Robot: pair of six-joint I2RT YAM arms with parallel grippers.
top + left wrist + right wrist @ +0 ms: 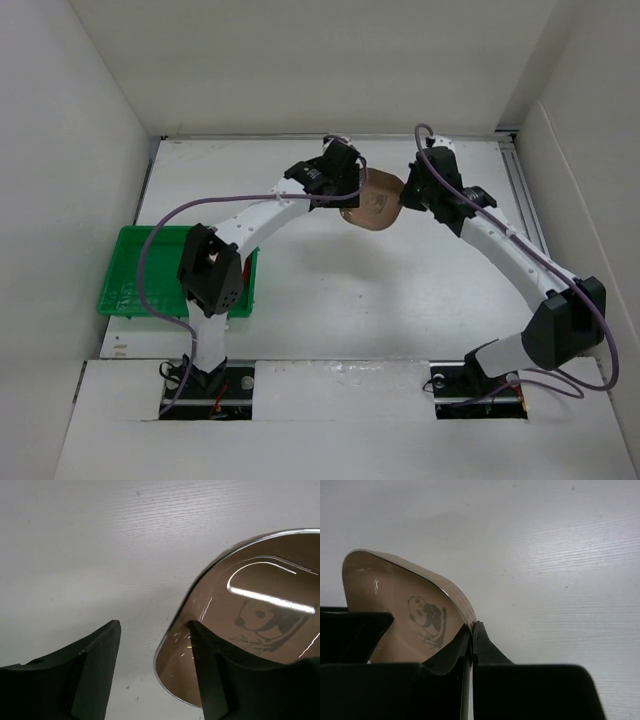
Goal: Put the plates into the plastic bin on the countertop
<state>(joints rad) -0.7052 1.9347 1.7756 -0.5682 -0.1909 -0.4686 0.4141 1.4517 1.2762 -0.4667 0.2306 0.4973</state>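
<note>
A pinkish-tan rounded-square plate with a panda print hangs tilted above the middle of the countertop. My right gripper is shut on its rim, which shows pinched in the right wrist view beside the plate. My left gripper is open at the plate's other edge. In the left wrist view that edge of the plate lies between the fingers, with one finger over the dish. The green plastic bin sits at the left, partly hidden by my left arm. A bit of a red plate shows in the bin, beside my left arm's elbow.
White walls enclose the countertop on the left, back and right. A raised white ledge runs along the near edge by the arm bases. The left arm's elbow hangs over the bin's right end.
</note>
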